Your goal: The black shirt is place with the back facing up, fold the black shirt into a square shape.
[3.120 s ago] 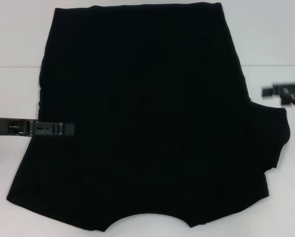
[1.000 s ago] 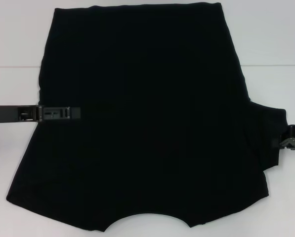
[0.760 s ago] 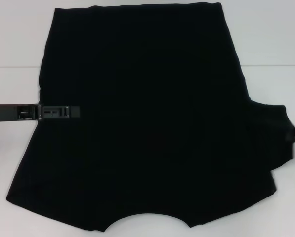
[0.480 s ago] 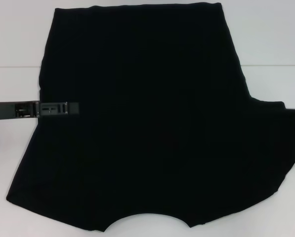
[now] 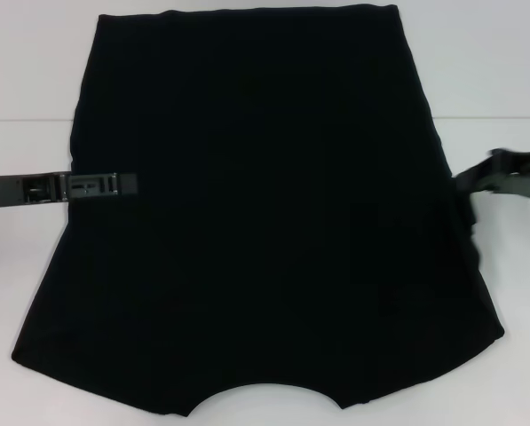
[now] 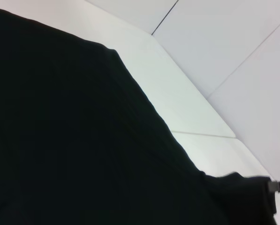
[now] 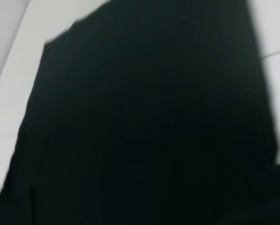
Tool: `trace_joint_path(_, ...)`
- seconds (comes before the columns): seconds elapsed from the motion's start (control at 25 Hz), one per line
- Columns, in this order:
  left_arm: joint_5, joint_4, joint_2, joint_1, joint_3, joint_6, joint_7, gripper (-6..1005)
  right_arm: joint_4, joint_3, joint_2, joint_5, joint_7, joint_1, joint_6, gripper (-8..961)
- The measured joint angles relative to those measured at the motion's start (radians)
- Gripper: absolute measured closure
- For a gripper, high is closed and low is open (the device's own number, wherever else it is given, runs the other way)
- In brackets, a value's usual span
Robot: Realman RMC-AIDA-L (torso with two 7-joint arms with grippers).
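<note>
The black shirt [image 5: 256, 213] lies flat on the worktop [image 5: 478, 71] between both arms. The right end effector [image 5: 478, 180], apparently pinching the sleeve edge, should carry it inward; left end effector [image 5: 127, 184]: grip unclear.

You have a plain black shirt [image 5: 256, 213] with no visible pattern, on a white table [image 5: 25, 80]; both grippers, left [image 5: 105, 184] and right [image 5: 504, 175], look dark grey-black

black shirt [image 5: 256, 204] — matt soft cloth | table [image 5: 34, 80] — smooth white, faint sheen
</note>
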Motion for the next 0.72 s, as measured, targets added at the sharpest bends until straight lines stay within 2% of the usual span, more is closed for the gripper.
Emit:
trace_joint_path(0.2, -0.002, -0.003, 0.0, 0.002, 0.0, -0.024, 0.002, 221, 0.011, -0.184, 0.038, -0.001, -0.001, 0.053, 0.056, 937)
trace_joint_path(0.36, -0.003, -0.003, 0.0, 0.004, -0.006, -0.03, 0.004, 224, 0.018, -0.33, 0.059, -0.014, -0.002, 0.083, 0.081, 935)
trace_joint_path(0.72, -0.014, -0.003, 0.0, 0.004, -0.022, -0.032, 0.008, 246, 0.004, -0.369, 0.069, -0.039, -0.013, 0.11, 0.108, 933)
